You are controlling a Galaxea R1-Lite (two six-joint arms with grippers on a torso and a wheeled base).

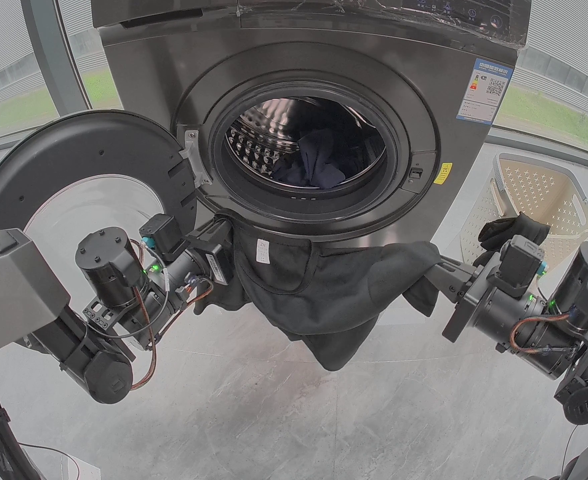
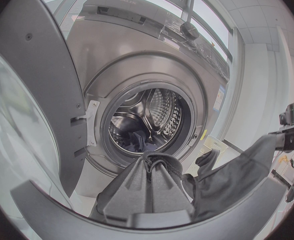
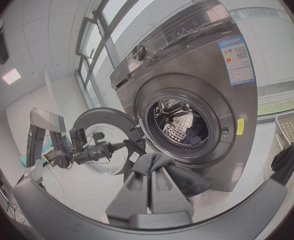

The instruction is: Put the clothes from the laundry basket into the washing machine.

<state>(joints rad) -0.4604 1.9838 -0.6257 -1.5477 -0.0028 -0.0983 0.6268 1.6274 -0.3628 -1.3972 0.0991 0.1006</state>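
1. We face the washing machine with its door swung wide open to our left, so the opening is free.
2. A dark garment hangs stretched between our arms, just below the opening, with its middle sagging toward the floor.
3. The laundry basket stands to our right beside the machine, with another dark piece draped over its rim.
4. Dark blue clothes already lie in the drum.
5. Our left claw is clamped tight on one end of the garment, and our right claw is pinched on the other.
6. We judge the step to be loading this garment. Next, our right claw lets go of its end to take a new grip, while our left claw carries its end up toward the opening.
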